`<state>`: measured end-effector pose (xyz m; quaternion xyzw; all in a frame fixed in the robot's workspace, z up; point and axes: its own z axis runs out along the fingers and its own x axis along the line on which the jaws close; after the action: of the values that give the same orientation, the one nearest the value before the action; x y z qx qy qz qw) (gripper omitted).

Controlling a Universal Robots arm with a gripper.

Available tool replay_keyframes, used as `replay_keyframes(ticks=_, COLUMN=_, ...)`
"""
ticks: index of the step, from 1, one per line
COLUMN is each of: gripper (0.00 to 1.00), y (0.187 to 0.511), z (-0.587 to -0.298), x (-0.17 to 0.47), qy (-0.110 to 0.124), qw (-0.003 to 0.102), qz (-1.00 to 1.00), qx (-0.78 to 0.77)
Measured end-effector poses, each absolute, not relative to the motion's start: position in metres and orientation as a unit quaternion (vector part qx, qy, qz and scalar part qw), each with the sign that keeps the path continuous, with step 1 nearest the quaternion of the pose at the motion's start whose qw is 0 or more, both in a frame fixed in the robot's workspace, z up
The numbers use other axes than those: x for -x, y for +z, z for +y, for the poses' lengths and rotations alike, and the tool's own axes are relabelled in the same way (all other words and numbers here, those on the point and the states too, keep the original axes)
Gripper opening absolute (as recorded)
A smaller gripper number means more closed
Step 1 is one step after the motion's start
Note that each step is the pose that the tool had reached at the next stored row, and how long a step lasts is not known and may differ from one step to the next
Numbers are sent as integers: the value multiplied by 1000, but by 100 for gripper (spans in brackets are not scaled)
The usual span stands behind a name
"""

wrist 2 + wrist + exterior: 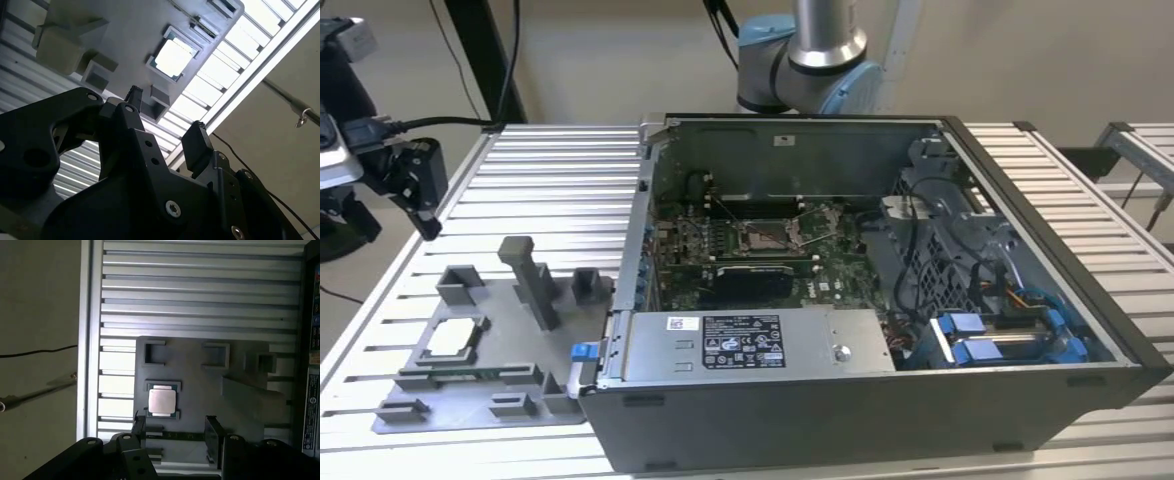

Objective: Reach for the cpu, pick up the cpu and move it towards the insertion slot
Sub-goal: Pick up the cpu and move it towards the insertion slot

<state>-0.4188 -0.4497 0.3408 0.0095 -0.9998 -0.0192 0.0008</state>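
Ribbed aluminium slats make up the table (200, 290) in the first wrist view, and a matte grey fixture plate (200, 390) lies on it. The gripper (175, 424) hangs above the plate, its two black fingers (211, 437) spread wide with nothing between them. The cpu (162, 401) lies flat in a shallow nest just ahead of the fingertips, clear of them. It is a small square with a smooth silvery lid and a thin dark green-blue rim. Short lips of the nest hug two opposite edges. The other two edges look free, and they seem the place to pinch it.

In the second wrist view the ridged tips of the parted jaws frame the cpu, which sits bright beyond the gripper, untouched.

In the exterior view the plate sits beside an open computer case (854, 420) of grey sheet metal. Inside it, on the green motherboard (834, 235), is the insertion slot (765, 237), a shiny frame with a dark centre, well away from the gripper.

The chip is likely light, stiff and thin. Its lid looks slippery and its underside is probably delicate, so a gentle, level hold on the edges suits it.
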Motion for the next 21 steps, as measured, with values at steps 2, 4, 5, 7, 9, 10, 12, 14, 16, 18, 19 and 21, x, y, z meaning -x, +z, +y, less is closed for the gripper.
replay_keyframes(ticks=2, gripper=100, y=340, z=-450, x=419, qy=-19, qw=1, qz=-1000, qx=-10)
replay_keyframes(ticks=4, gripper=100, y=339, z=-450, x=419, qy=-19, qw=1, qz=-1000, qx=-10)
replay_keyframes(ticks=5, gripper=100, y=339, z=-450, x=419, qy=-19, qw=1, qz=-1000, qx=-10)
replay_keyframes(ticks=7, gripper=100, y=338, z=-450, x=419, qy=-19, qw=1, qz=-1000, qx=-10)
replay_keyframes(ticks=9, gripper=100, y=337, z=-450, x=419, qy=-19, qw=1, qz=-1000, qx=-10)
replay_keyframes(ticks=10, gripper=100, y=337, z=-450, x=419, qy=-19, qw=1, qz=-1000, qx=-10)
replay_keyframes(ticks=12, gripper=100, y=336, z=-450, x=419, qy=-19, qw=1, qz=-1000, qx=-10)
replay_keyframes(ticks=14, gripper=100, y=335, z=-450, x=419, qy=-19, qw=1, qz=-1000, qx=-10)
replay_keyframes(ticks=16, gripper=100, y=334, z=-450, x=419, qy=-19, qw=1, qz=-1000, qx=-10)
replay_keyframes(ticks=18, gripper=100, y=333, z=-450, x=419, qy=-19, qw=1, qz=-1000, qx=-10)
replay_keyframes(ticks=19, gripper=100, y=333, z=-450, x=419, qy=-19, qw=1, qz=-1000, qx=-10)
replay_keyframes(ticks=21, gripper=100, y=332, z=-450, x=419, qy=-19, qw=1, qz=-1000, qx=-10)
